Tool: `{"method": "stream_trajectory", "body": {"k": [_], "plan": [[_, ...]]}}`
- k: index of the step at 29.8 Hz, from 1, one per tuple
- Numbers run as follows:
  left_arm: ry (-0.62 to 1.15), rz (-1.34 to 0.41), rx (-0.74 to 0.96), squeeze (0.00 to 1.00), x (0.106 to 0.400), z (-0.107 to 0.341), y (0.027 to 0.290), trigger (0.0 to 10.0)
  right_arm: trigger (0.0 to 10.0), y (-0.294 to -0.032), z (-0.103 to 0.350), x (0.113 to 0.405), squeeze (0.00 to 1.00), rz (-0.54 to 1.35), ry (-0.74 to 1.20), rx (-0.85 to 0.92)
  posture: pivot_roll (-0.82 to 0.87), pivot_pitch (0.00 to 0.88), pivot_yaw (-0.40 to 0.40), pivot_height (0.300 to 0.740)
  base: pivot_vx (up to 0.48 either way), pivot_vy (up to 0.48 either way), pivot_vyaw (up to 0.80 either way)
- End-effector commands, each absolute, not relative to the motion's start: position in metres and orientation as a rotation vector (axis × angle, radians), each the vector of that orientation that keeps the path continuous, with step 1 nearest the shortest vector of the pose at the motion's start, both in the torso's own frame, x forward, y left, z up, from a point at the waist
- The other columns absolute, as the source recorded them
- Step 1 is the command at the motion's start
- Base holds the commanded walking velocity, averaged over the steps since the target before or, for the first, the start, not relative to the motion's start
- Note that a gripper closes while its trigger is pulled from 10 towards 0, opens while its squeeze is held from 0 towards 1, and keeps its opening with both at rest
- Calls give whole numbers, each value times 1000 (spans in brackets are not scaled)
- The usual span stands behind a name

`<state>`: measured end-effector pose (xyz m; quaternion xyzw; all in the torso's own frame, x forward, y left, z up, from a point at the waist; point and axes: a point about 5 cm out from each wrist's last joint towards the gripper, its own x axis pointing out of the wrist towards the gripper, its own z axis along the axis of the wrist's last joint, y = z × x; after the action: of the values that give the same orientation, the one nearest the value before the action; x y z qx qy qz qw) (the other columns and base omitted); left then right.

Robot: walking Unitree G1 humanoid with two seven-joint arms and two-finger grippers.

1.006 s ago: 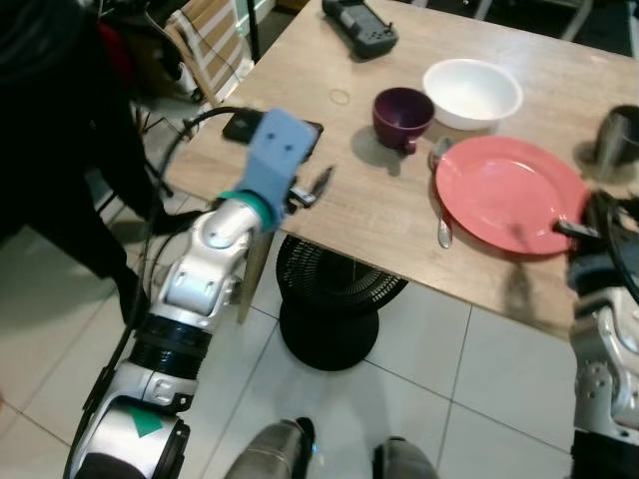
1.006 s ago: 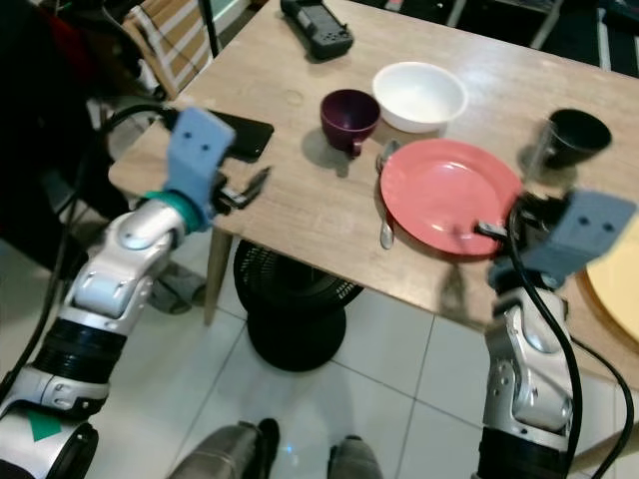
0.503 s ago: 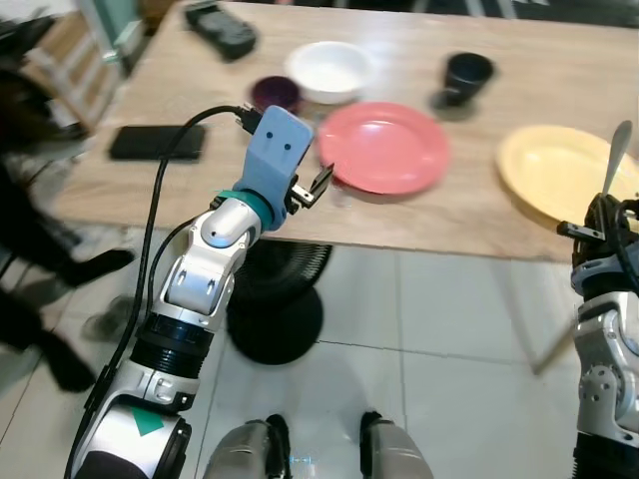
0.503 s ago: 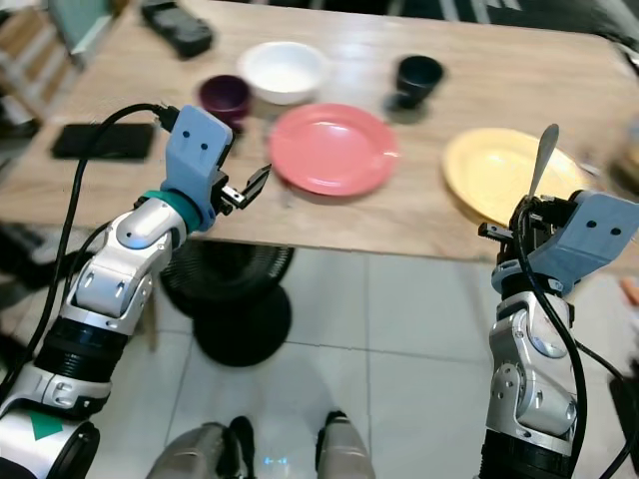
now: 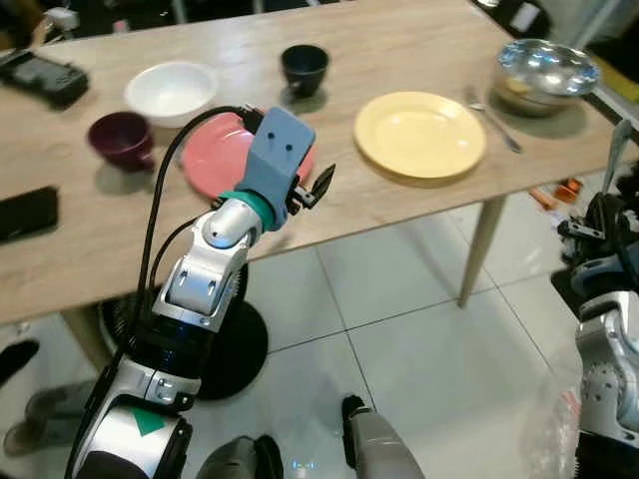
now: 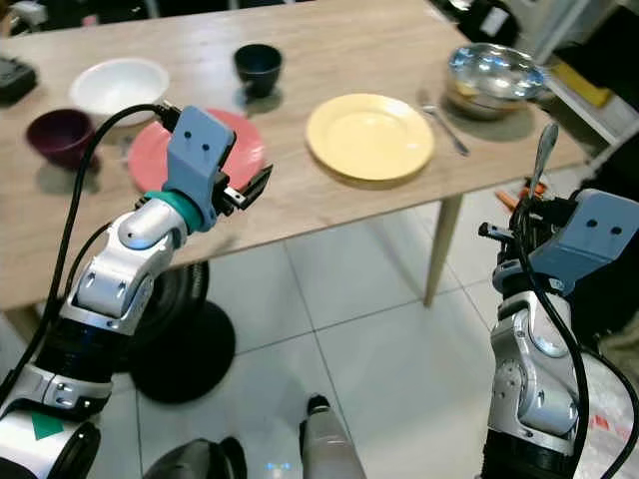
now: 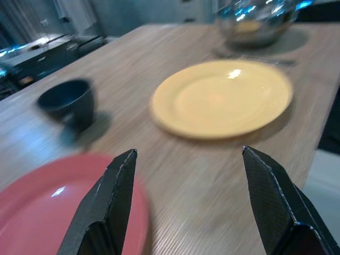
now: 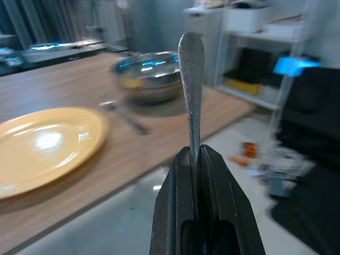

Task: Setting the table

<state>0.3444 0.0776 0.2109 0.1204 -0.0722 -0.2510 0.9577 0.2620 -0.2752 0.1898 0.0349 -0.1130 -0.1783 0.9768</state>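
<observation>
Right gripper [image 6: 539, 215], off the desk [image 6: 329, 40] corner, clamps an upright spoon [image 8: 192, 79]; left gripper [image 7: 186, 202] gapes over the red plate [image 7: 48, 212] beside the yellow plate [image 5: 419, 135]; tiled floor [image 5: 399, 339] below.

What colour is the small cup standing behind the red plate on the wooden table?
The small cup is dark navy, nearly black; the right eye view shows it best.

Light wood-grain bench [image 6: 329, 30], pale leg [image 6: 439, 249] at the near right corner, standing on a white tiled floor [image 6: 359, 349]. On the bench, from the left: purple cup [image 6: 60, 135], white bowl [image 6: 120, 85], red plate [image 6: 150, 160], dark cup [image 6: 258, 66], yellow plate [image 6: 369, 136], fork [image 6: 442, 115] just beside it, and a metal bowl [image 6: 494, 72] at the far right. A black device [image 5: 40, 75] and a black phone [image 5: 25, 213] lie at the left end.
</observation>
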Motion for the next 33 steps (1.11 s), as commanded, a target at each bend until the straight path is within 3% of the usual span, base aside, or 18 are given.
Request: {"method": "stream_trajectory", "body": {"k": [1,33], "plan": [[-135,-509,258,0,344,208,79,10000,10000,-277,187,260,0,-367,-213,70,14,79,57,740,0,0,-800],[-133,-514,266,0,344,206,80,10000,10000,-275,185,260,0,-371,-208,71,14,66,60,740,0,0,-800]]}}
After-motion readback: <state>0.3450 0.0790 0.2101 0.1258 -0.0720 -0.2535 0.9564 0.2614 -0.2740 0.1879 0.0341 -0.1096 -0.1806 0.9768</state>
